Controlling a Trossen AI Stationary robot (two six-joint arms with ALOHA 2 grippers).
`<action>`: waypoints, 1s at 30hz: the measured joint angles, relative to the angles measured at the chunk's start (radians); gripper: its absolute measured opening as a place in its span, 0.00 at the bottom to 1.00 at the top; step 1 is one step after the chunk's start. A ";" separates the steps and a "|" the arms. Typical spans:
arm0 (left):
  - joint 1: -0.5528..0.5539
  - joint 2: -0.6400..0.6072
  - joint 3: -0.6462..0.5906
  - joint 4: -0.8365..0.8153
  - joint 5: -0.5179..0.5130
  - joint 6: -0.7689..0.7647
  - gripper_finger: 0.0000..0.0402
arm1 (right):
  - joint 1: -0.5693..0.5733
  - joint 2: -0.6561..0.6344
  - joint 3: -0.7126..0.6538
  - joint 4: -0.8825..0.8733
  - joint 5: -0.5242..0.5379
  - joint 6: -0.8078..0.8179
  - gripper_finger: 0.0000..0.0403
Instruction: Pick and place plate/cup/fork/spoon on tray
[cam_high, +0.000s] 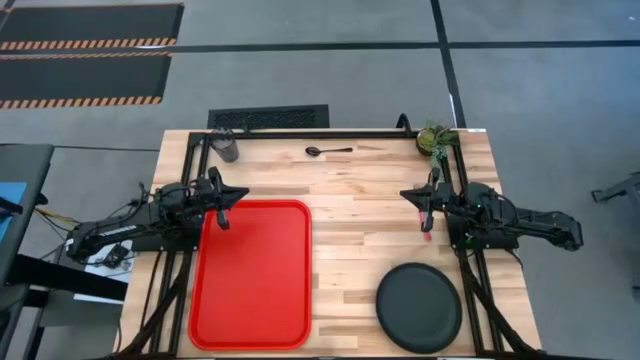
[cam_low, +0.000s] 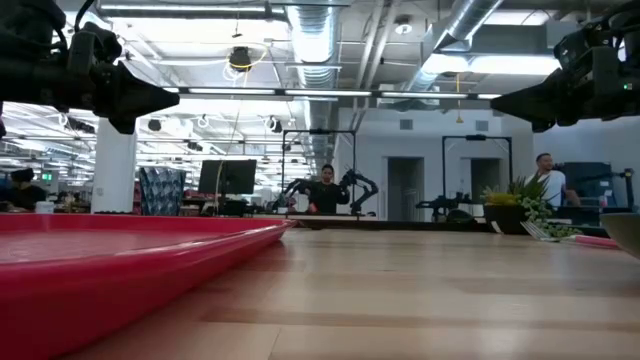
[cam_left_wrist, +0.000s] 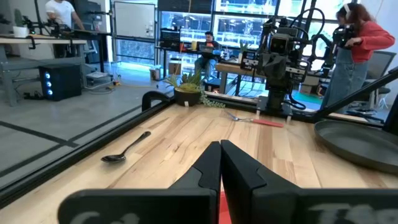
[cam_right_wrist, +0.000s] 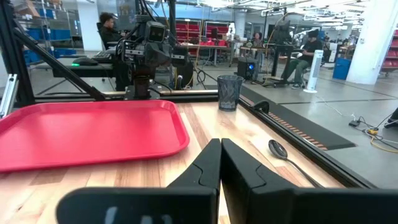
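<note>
The red tray (cam_high: 250, 272) lies on the table's near left; it also shows in the right wrist view (cam_right_wrist: 93, 127). The black plate (cam_high: 418, 307) lies flat at the near right. The black spoon (cam_high: 328, 151) lies near the far edge, bowl to the left. The dark cup (cam_high: 228, 148) stands upright at the far left corner. The pinkish fork (cam_high: 428, 228) lies below my right arm's wrist. My left gripper (cam_left_wrist: 219, 144) is shut and empty, above the tray's far left corner. My right gripper (cam_right_wrist: 219, 142) is shut and empty, above bare wood right of the tray.
A small green potted plant (cam_high: 436, 140) stands at the far right corner. Black frame rails (cam_high: 300, 133) run along the table's far edge and sides. Bare wood lies between the tray and the plate (cam_high: 345, 230). People show in the room behind.
</note>
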 joint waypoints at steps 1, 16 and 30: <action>0.000 0.000 0.000 0.000 0.000 0.000 0.00 | 0.000 0.000 0.000 0.000 0.000 0.000 0.09; 0.000 0.000 0.000 0.000 0.000 0.000 0.00 | 0.000 0.000 0.000 0.000 0.000 0.000 0.09; 0.000 0.000 0.000 0.015 -0.006 -0.044 0.00 | 0.000 0.000 0.000 0.000 0.000 0.000 0.09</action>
